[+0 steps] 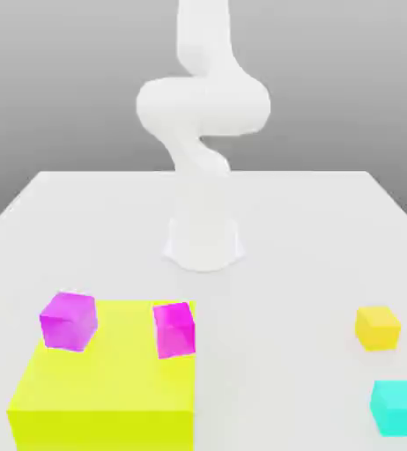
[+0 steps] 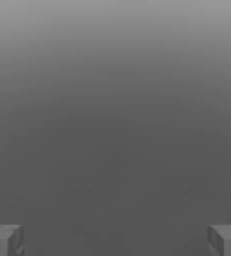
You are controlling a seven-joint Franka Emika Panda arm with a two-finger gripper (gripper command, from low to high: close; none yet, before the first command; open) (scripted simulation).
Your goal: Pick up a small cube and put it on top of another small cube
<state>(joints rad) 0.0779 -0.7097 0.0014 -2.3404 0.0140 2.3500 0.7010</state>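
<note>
On the white table, at the exterior view's right, sit a small yellow cube (image 1: 378, 327) and, nearer the front, a small cyan cube (image 1: 397, 407), a short gap apart. Two magenta cubes rest on a large yellow block: one (image 1: 66, 320) at its far left corner, the other (image 1: 173, 329) at its far right corner. The white arm (image 1: 203, 114) rises from its base (image 1: 203, 242) at the table's middle and curls upward, far from all the cubes. In the hand view my gripper (image 2: 115, 241) is open, its grey fingertips (image 2: 5, 240) wide apart with nothing between them against plain grey.
The large yellow block (image 1: 101, 388) fills the front left of the table (image 1: 313, 229). The arm's base stands behind it, mid-table.
</note>
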